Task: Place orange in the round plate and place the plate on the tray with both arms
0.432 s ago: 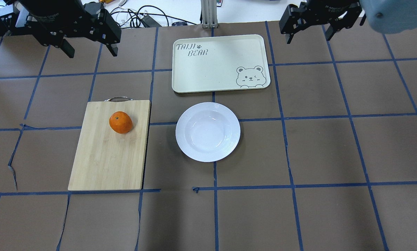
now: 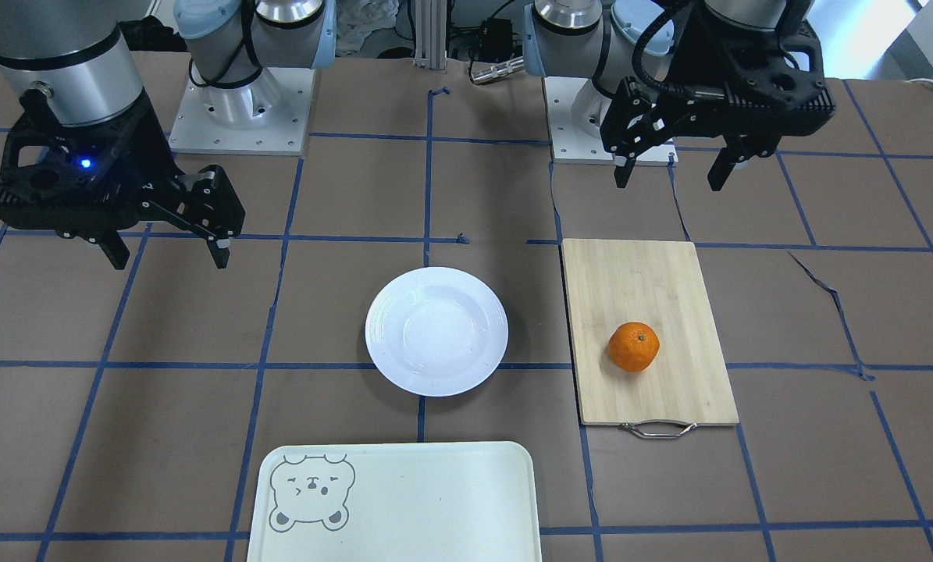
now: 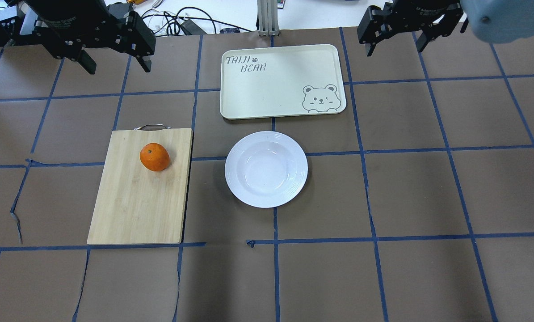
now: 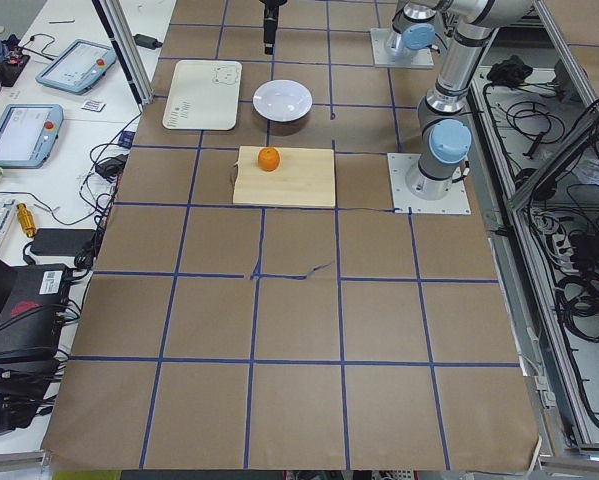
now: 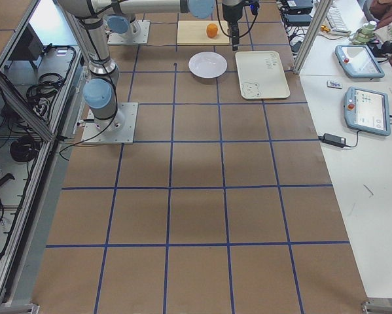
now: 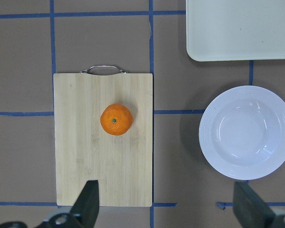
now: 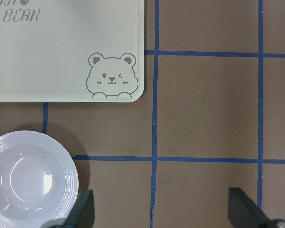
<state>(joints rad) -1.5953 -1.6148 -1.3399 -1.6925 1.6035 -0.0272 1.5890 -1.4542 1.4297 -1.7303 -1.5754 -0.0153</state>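
Left gripper (image 3: 117,67) and right gripper (image 3: 395,48) are held spread, empty; the orange (image 3: 154,157) is seen on the cutting board (image 3: 132,205).

A robotics lab: blue-taped grid table (image 3: 409,197), teach pendants (image 5: 364,111), loose cables (image 4: 579,290), bolted-down arm bases (image 2: 240,117).

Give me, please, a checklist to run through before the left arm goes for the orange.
1. The left gripper is open: ok, jaws wide apart.
2. It is lined up over the orange: not ok, the left wrist view shows the orange ahead of it.
3. The orange is free to grasp: ok, alone on the cutting board.
4. The round plate is empty: ok.
5. The tray is bare: ok.
6. The right gripper is open, away from the plate: ok.
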